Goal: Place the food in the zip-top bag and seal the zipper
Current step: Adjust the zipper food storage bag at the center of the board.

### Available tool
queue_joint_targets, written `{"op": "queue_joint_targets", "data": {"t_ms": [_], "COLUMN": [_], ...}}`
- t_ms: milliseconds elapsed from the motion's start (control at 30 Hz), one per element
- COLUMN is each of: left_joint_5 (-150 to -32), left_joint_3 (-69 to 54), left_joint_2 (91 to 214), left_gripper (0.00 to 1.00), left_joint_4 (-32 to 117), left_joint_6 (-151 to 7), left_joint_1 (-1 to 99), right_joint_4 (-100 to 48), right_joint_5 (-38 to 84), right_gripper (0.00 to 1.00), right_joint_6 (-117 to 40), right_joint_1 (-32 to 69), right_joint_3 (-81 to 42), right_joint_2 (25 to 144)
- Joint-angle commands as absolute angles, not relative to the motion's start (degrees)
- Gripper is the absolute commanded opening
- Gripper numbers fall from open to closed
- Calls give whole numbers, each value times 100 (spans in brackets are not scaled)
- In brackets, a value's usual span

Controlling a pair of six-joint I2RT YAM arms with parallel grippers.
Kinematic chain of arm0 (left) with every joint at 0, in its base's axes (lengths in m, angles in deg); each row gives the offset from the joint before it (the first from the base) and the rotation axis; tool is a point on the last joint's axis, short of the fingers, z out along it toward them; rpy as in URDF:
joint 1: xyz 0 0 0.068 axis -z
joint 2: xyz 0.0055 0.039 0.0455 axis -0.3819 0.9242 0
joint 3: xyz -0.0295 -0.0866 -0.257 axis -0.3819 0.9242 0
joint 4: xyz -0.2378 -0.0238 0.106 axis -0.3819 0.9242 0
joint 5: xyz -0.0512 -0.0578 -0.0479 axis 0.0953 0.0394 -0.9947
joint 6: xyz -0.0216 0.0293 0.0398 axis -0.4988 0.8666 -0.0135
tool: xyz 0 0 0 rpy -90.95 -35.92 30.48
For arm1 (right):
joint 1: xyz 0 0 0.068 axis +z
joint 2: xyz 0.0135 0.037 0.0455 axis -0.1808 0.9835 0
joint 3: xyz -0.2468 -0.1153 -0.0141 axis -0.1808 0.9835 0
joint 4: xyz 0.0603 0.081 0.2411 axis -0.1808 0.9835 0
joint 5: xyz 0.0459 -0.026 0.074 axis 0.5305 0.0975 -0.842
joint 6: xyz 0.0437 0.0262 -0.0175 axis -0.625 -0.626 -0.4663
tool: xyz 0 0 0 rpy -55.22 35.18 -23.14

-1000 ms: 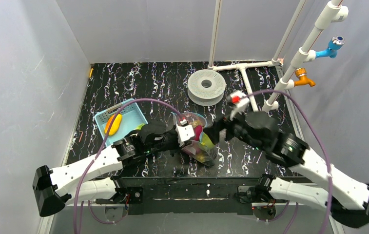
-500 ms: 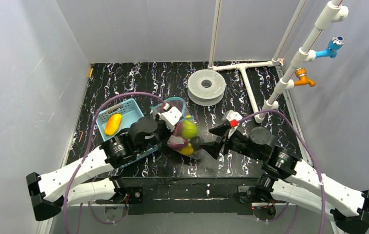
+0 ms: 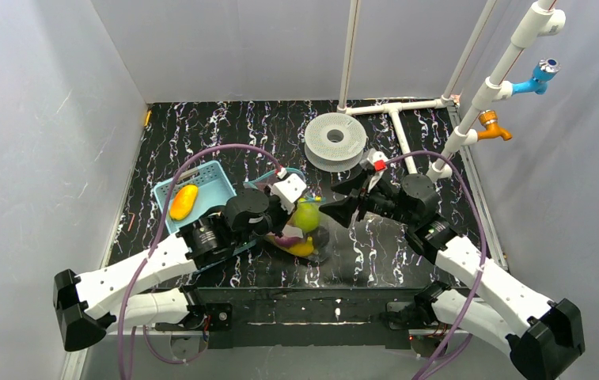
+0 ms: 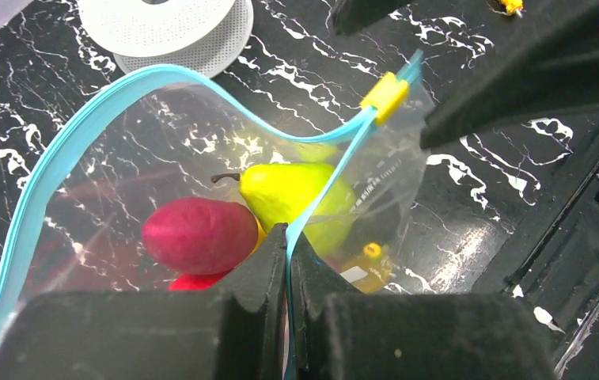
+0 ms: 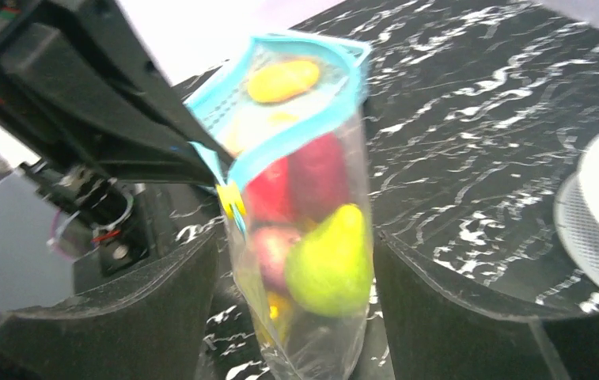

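Note:
The clear zip-top bag (image 3: 304,229) hangs from my left gripper (image 3: 288,196), which is shut on its light-blue zipper (image 4: 201,87); the jaws pinch the strip (image 4: 288,237). The bag mouth is open, and a yellow slider (image 4: 384,92) sits at the far end. Inside lie a green pear (image 4: 296,194), a red-purple fruit (image 4: 199,234) and yellow pieces (image 3: 302,246). My right gripper (image 3: 335,207) is open. In the right wrist view its fingers (image 5: 122,317) stand wide on both sides of the bag (image 5: 312,237), around the pear (image 5: 329,265). An orange-yellow fruit (image 3: 183,201) lies in the blue basket (image 3: 215,184).
A white spool (image 3: 335,141) lies at the back, just behind my right gripper. White PVC pipes (image 3: 397,127) run along the back right. The blue basket sits left of the bag, under my left arm. The table's front edge is close below the bag.
My left gripper carried the bag left and back and now holds it hanging. My right gripper moved a little lower by the bag, with open fingers around it.

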State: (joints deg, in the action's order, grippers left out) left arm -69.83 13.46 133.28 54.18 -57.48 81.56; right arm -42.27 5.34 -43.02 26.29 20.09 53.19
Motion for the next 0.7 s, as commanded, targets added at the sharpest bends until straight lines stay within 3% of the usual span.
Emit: {"op": "queue_joint_targets", "data": {"t_ms": [0, 100, 200, 267, 333, 367, 500, 667], "left_joint_5": [-7027, -6986, -6906, -6905, -6933, -6945, -6925, -6913], "left_joint_3": [1220, 1179, 1184, 1206, 1230, 1238, 1231, 1273], "left_joint_2": [13499, 13590, 13602, 13579, 13570, 13568, 13556, 13467], "left_gripper": [0, 0, 0, 0, 0, 0, 0, 0], "left_joint_4": [5328, 5354, 5353, 5327, 5286, 5280, 5288, 5233], "left_joint_6": [-5894, -5890, -5871, -5871, -5880, -5883, -5877, -5883], "left_joint_1": [8178, 8178, 8182, 8183, 8174, 8177, 8179, 8178], "right_joint_4": [-4324, -4482, -4735, -5032, -5232, -5285, -5229, -5250], "right_joint_5": [-1117, -1349, -1404, -1434, -1384, -1348, -945, -861], "right_gripper": [78, 78, 70, 55, 31, 27, 40, 44], "right_joint_6": [-4378, -4500, -4700, -4870, -5002, -5056, -5022, -5024], "right_joint_1": [2535, 2486, 2460, 2426, 2416, 2413, 2415, 2413], "right_joint_3": [1576, 1690, 1891, 2020, 2040, 2015, 2032, 2096], "right_joint_2": [5605, 5615, 5608, 5659, 5734, 5791, 5793, 5785]}}
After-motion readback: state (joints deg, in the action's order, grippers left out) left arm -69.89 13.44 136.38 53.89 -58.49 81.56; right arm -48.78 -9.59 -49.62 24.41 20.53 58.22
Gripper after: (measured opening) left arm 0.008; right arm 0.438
